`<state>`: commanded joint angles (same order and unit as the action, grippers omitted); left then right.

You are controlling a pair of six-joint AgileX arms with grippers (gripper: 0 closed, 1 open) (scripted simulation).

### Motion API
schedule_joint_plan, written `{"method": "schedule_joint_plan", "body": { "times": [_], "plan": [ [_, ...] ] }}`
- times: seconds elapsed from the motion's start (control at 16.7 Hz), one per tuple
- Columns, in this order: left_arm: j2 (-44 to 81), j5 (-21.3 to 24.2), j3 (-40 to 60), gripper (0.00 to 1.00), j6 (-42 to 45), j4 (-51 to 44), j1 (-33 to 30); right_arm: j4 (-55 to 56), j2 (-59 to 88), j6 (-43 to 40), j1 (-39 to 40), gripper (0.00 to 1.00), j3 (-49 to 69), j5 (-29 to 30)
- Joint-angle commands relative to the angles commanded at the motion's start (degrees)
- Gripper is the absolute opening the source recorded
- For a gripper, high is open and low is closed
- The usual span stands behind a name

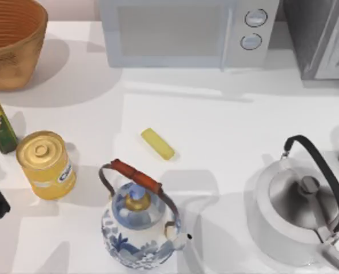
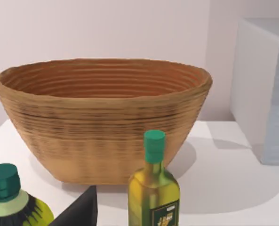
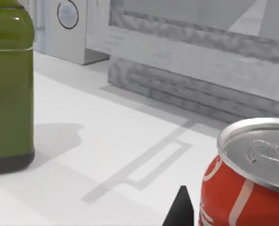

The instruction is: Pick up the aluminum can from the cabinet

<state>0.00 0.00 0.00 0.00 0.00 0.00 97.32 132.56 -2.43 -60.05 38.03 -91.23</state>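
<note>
A red aluminum can (image 3: pixel 245 176) stands on the worktop (image 1: pixel 226 131) near a cabinet (image 3: pixel 200 61); whether either pincer is spread, I cannot tell.

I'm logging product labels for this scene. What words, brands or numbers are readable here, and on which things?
None can be read.
Olive oil bottle: dark label, print too blurred.
Yellow tin: blue mark on its side, too small.
Red aluminum can: white stripes, no readable lettering.
Microwave: two dials, no visible markings.
</note>
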Motion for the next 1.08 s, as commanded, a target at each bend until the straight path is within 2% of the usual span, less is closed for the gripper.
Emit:
{"method": "schedule_joint_plan", "body": {
  "times": [0.42,0.72,1.08],
  "plan": [
    [0.0,0.0,0.0,1.0,0.0,0.0,0.0,1.96,-2.38,-1.84,4.06,0.0,-11.13,-6.24],
    [0.0,0.0,0.0,1.0,0.0,0.0,0.0,2.15,-2.65,-2.02,4.44,0.0,-12.0,-6.81],
    [0.0,0.0,0.0,1.0,0.0,0.0,0.0,2.15,-2.65,-2.02,4.44,0.45,-12.0,-6.81]
  ]
}}
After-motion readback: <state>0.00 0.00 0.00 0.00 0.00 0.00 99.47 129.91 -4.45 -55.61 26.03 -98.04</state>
